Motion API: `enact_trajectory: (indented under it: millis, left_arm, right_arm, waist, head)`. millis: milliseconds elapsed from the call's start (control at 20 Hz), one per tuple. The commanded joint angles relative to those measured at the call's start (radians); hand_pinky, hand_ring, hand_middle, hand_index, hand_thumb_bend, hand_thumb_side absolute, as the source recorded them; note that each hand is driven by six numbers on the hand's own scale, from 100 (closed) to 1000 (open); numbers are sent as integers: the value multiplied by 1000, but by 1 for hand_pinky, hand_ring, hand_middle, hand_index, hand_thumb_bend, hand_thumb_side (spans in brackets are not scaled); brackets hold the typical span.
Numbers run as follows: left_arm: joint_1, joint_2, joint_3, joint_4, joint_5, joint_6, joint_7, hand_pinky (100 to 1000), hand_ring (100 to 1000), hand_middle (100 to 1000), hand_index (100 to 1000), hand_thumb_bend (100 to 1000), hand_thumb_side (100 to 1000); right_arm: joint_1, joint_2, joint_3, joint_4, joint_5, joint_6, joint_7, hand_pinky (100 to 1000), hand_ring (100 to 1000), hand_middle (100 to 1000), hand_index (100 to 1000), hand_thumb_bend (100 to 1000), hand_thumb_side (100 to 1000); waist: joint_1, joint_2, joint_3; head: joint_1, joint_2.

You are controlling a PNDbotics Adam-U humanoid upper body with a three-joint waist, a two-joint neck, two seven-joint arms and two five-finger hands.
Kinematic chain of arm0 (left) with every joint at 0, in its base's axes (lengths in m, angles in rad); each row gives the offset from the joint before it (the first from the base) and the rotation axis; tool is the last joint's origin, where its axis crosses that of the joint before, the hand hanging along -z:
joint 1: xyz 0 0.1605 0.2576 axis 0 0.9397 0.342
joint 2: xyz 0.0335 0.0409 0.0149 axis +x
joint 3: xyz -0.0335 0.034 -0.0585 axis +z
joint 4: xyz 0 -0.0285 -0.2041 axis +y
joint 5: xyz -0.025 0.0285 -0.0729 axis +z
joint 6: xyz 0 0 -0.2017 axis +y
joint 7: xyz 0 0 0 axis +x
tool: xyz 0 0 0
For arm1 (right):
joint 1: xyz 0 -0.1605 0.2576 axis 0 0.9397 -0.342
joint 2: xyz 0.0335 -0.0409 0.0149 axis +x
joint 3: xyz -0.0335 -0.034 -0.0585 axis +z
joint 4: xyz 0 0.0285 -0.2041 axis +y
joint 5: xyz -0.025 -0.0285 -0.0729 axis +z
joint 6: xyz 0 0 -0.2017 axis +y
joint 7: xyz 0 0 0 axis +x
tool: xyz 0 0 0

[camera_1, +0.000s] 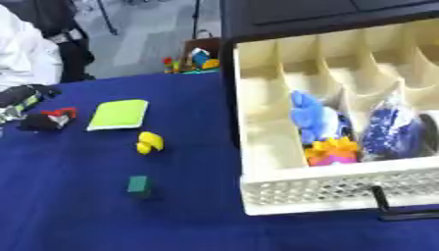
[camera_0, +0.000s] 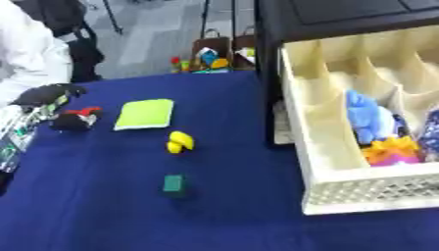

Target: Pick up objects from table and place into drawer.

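Left eye view: a table [camera_0: 103,215] covered in dark blue cloth carries a flat lime-green rectangular pad [camera_0: 146,114], a small yellow rounded toy [camera_0: 179,142] just below it, and a small dark green block [camera_0: 174,184] nearer the viewer. At the left edge lies a small black and red object [camera_0: 75,119], too blurred to make out further. On the right stands an open cream plastic drawer [camera_0: 330,162] with a lattice front and inner dividers, pulled out of a black cabinet [camera_0: 343,19]. One compartment holds a light blue soft thing [camera_0: 369,117] and an orange and pink crinkled thing [camera_0: 393,151].

Right eye view: the same layout shows, with more of the drawer visible. A dark blue patterned pouch [camera_1: 390,130] lies in the compartment to the right of the blue and orange things. A black handle [camera_1: 390,208] sticks out at the drawer's lattice front.

The left robot hand shows at the left edge of both views, and its fingers are apart.
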Motion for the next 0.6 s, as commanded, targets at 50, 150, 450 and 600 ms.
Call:
enact_trajectory:
  millis: [50,150,450,600]
  left_arm:
    - [-2,63,24,-5,7,-2,-21,730,861,860,978,363,624]
    - [1,70,27,-5,9,-4,-40,737,867,868,989,429,619]
    - [5,88,38,-13,-44,11,-66,750,888,899,990,325,620]
    - [2,92,43,-14,-58,20,-72,745,888,902,996,308,622]
  right_arm:
    - [-14,-27,-1,-10,-5,-48,-50,573,628,581,772,100,1000]
    - [-13,-28,-1,-10,-4,-47,-51,573,628,580,772,100,1000]
    - [-12,-31,-1,-10,-3,-46,-51,573,628,578,772,100,1000]
    - [-12,-31,-1,-10,-4,-45,-51,574,628,578,772,100,1000]
  waist:
    - [-2,-17,0]
    - [0,-13,-1]
    - [1,-7,-3]
    - [0,-4,-5]
  head:
    - [2,-14]
    - [3,-14]
    - [8,-19]
    - [10,-21]
